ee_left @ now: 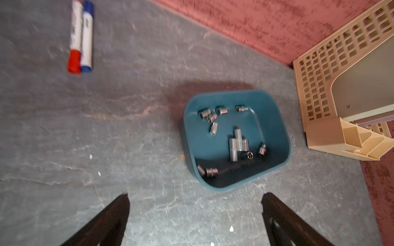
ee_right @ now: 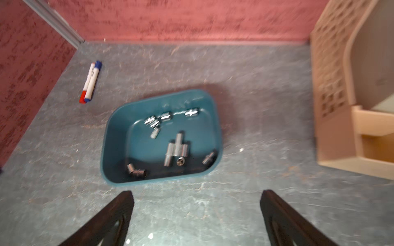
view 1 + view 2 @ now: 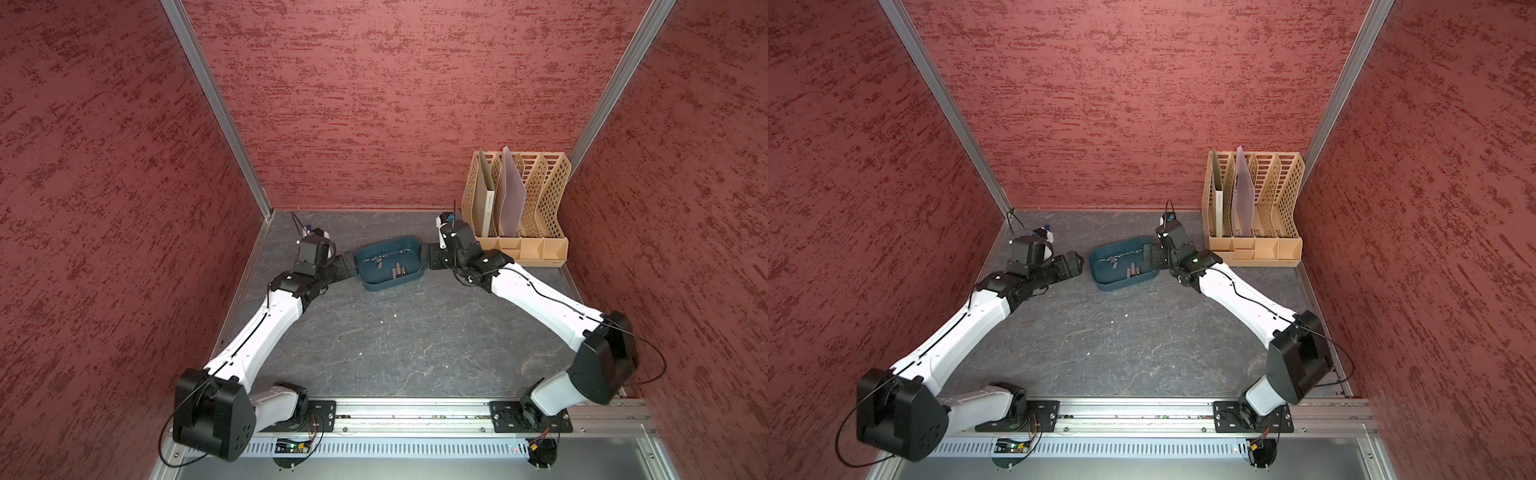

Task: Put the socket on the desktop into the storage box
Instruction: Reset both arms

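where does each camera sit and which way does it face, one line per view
Top views: high above the robot's base, looking down toward the back wall; both arms show whole, left gripper and right gripper either side of the storage box.
Left wrist: on its arm, looking down over the desktop toward the file rack; only its open jaws show.
Right wrist: on its arm, looking down toward the back wall; only its open jaws show.
Shared: both wrist views hold the box, its sockets and two markers.

We see a robot lab cell: red walls [image 3: 374, 104] box the desktop [image 3: 395, 332], aluminium rail [image 3: 415, 409] at 6 o'clock, office file rack [image 3: 544, 187] at 2 o'clock.
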Tool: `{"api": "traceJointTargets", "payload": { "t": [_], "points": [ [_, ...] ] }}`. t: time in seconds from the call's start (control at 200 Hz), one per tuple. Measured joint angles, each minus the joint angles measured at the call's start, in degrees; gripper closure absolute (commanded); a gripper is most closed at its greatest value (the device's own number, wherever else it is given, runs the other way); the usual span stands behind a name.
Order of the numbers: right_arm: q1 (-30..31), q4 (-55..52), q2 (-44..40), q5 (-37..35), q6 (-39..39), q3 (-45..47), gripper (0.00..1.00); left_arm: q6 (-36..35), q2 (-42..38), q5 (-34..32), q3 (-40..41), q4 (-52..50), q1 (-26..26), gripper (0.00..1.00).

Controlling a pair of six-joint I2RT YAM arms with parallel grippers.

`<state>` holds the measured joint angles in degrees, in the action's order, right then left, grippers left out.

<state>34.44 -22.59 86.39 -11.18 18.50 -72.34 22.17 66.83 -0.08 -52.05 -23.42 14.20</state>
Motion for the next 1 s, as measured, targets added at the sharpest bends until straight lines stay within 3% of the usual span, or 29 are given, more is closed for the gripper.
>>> {"api": "traceJointTargets", "payload": {
  "t": [0.13, 0.331, 0.486, 0.646, 0.872, 1.002],
  "points": [
    [-0.1, 12.8, -8.7, -6.9, -5.3, 12.4, 0.02, -5.1, -5.9, -3.5, 7.4, 7.5, -1.2, 0.0],
    [-0.6, 44.0, -20.1, -17.1, -16.4, 37.9, 0.02, -12.0, -11.2, -7.6, 19.9, 19.8, -4.4, 0.0],
    [-3.5, 54.2, -22.1, -23.1, -22.2, 45.4, 0.02, -14.3, -10.3, -8.1, 25.0, 27.1, -9.8, 0.0],
    [-8.3, 63.5, -19.9, -27.1, -24.3, 50.5, 0.02, -15.3, -3.0, -9.5, 28.8, 38.2, -13.4, 0.0],
    [-12.9, 74.5, -6.7, -29.2, -26.1, 56.0, 0.02, -18.3, 7.2, -10.6, 33.4, 55.1, -13.0, 0.0],
    [-17.3, 79.3, -3.8, -26.9, -26.4, 56.8, 0.02, -20.4, 10.5, -10.5, 33.7, 64.8, -12.6, 0.0]
  ]
}}
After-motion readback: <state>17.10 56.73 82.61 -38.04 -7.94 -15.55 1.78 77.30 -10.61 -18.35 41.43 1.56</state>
